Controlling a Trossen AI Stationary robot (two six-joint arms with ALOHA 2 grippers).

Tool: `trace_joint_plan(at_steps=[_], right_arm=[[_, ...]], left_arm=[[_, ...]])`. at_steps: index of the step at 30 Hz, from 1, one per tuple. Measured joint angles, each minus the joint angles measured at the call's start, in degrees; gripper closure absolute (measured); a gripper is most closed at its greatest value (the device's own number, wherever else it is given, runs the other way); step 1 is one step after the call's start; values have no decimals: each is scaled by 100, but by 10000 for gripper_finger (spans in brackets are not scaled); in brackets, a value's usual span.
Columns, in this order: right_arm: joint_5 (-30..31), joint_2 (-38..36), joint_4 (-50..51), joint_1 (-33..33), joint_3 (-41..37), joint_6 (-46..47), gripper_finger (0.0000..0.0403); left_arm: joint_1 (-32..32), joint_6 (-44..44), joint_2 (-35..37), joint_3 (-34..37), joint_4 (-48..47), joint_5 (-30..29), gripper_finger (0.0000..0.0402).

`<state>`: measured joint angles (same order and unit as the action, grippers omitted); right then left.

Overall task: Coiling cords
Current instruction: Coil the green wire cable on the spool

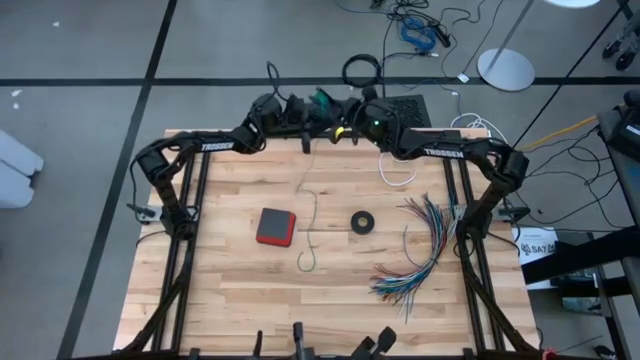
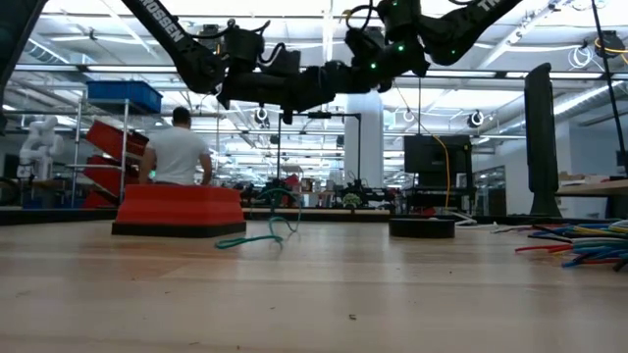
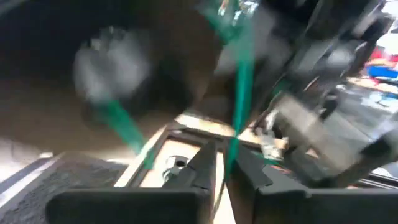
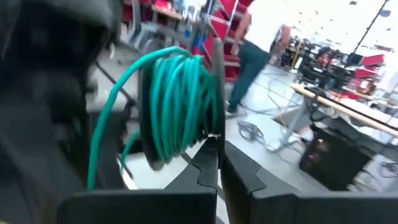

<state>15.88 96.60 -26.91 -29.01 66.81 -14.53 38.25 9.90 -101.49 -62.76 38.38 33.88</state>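
Observation:
The teal cord is partly wound into a coil (image 4: 177, 102) of several loops, held in the air over the table's far edge (image 1: 322, 98) between my two grippers. Its free tail hangs down and lies slack on the wood (image 1: 313, 235), curling at its end (image 2: 257, 235). My right gripper (image 4: 217, 158) is shut at the coil. My left gripper (image 3: 225, 167) faces it from the left, closed around one teal strand. The white cord (image 1: 398, 172) lies loose on the table at the far right, touched by neither gripper. My left gripper has a single teal strand (image 3: 236, 134) running between its two fingers, which point level toward the coil. The picture is blurred, so I cannot tell how far back the strand sits. My right gripper pinches the dark rim of the coil's spool at one side (image 4: 210, 134) between its fingertips, coming level from the table's right. The coil stands lifted clear of the table, with a strand (image 4: 102, 143) trailing off it.
A red box (image 1: 275, 227) sits left of the cord's tail, and a small black ring (image 1: 363, 222) to its right. A fan of multicoloured wires (image 1: 425, 250) covers the right side. A person (image 2: 180, 147) stands in the room beyond the table.

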Motion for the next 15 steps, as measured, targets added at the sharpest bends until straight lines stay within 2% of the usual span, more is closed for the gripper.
trace_joint_plan(at_steps=[5,8,15], right_arm=[[-387,-15,-177,-77,4,357,403],[-429,-16,-247,-72,4,361,403],[-526,-20,-415,-81,7,445,403]], left_arm=[[-133,-29,-9,-50,57,-788,315],[-170,15,-9,-75,234,-916,288],[-281,-30,-9,-95,471,-1139,281]])
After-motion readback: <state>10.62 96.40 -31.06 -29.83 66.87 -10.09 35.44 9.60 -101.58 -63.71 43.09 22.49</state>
